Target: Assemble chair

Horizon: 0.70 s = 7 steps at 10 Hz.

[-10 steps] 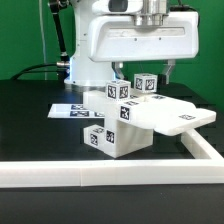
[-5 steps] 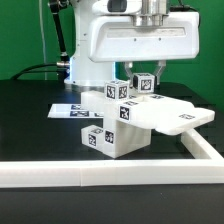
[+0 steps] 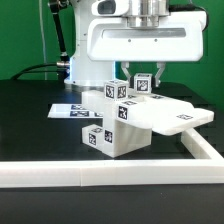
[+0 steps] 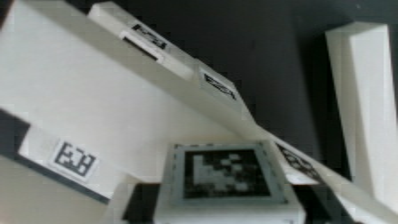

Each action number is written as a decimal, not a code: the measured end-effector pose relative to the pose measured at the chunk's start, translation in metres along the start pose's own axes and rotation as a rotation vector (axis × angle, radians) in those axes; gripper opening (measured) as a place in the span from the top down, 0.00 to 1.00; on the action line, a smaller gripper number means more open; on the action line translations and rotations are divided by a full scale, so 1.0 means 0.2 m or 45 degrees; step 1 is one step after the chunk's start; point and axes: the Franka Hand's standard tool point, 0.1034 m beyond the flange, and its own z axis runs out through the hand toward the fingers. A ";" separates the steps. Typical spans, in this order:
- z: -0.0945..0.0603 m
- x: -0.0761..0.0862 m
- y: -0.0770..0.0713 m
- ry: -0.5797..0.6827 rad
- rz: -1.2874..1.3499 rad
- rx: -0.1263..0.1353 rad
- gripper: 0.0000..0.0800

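While the robot's gripper [image 3: 142,72] hangs over the half-built chair [image 3: 125,118], its two fingers sit on either side of a small cube [image 3: 144,84] with a black-and-white tag, and they look closed on it, so the gripper is grasping the small cube. From the wrist view, the small cube [image 4: 226,172] sits right between the fingers, with its tag facing the camera. Right under the gripper, the cube rests on top of the chair, next to another tagged cube [image 3: 116,92], so it seems to be held there to be pushed or turned into its spot. Lower down and off to one side, a flat slab [image 3: 172,116] sticks out from the chair, and a tagged block [image 3: 103,138] sits at the bottom on the black table [image 3: 40,125]. Behind the chair, farther from the gripper, lies the marker board [image 3: 68,110]. Well below the gripper, close to the exterior camera, the long white border rail [image 3: 100,175] keeps the parts from sliding away.
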 end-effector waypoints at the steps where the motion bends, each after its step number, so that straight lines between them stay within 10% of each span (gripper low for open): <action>1: 0.00 0.00 0.00 0.008 0.133 0.001 0.65; 7: 0.00 0.00 -0.01 0.010 0.717 0.007 0.65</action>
